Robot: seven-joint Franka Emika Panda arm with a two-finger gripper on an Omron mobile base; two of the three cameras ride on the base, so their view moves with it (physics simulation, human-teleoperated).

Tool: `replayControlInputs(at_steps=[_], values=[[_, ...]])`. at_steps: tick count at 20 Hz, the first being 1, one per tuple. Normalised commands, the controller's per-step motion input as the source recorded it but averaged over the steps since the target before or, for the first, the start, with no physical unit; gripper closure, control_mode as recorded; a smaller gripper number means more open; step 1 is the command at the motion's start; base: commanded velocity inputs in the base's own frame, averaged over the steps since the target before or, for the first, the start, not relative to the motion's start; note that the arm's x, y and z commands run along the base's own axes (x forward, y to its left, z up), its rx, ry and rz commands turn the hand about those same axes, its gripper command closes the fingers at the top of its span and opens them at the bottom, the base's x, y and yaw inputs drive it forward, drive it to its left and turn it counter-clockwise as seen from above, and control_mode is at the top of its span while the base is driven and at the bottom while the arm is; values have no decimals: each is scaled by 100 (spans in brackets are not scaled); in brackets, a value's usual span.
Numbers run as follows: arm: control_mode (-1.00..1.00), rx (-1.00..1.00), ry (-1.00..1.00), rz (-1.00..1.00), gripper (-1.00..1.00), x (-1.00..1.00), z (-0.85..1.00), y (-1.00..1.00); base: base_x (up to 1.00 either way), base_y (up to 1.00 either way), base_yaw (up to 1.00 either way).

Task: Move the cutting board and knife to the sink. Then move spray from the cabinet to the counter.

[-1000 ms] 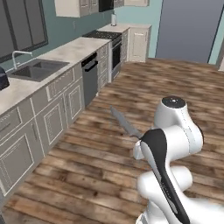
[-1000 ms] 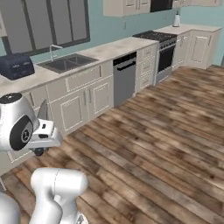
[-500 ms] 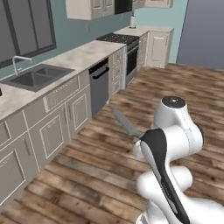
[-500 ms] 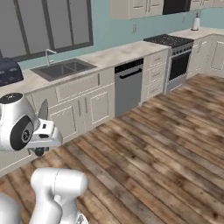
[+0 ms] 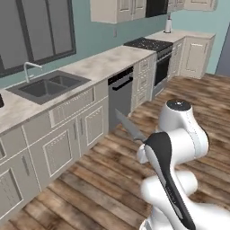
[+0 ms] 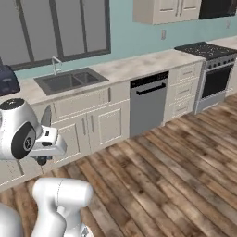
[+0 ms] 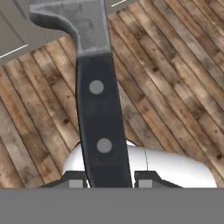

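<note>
My gripper [image 7: 107, 181] is shut on the black handle of the knife [image 7: 102, 127]; its silver blade runs up to the top of the hand view, over the wooden floor. From the left base view, the knife [image 5: 129, 127] juts out left from behind my white arm. The blade [image 6: 46, 122] rises beside my arm in the right base view. The dark grey double-basin sink [image 5: 42, 87] [image 6: 69, 81] sits in the beige marble counter [image 5: 112, 58] [image 6: 139, 62] under the window. The cutting board and spray are out of view.
A dishwasher [image 5: 120, 96] [image 6: 148, 104] stands right of the sink, then drawers and a black stove [image 5: 148, 44] [image 6: 203, 48]. Panelled cabinet doors [image 5: 58, 150] line the counter's front. A dark appliance [image 6: 7, 78] sits left of the sink. Wooden floor [image 6: 176, 176] spreads ahead.
The whole scene has shifted in both base views: the base has driven along the counter, and the sink and dishwasher now sit nearer. The knife stays in my grip.
</note>
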Motion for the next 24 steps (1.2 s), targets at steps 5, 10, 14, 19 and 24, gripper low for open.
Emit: replayControlInputs(at_steps=[5,10,14,19,24], values=[[100,0,0,0,100,0,0,0,95,-25,34],[100,0,0,0,100,0,0,0,89,-10,33],[100,0,0,0,100,0,0,0,73,0,33],[100,0,0,0,100,0,0,0,60,-2,37],[100,0,0,0,100,0,0,0,55,-23,38]])
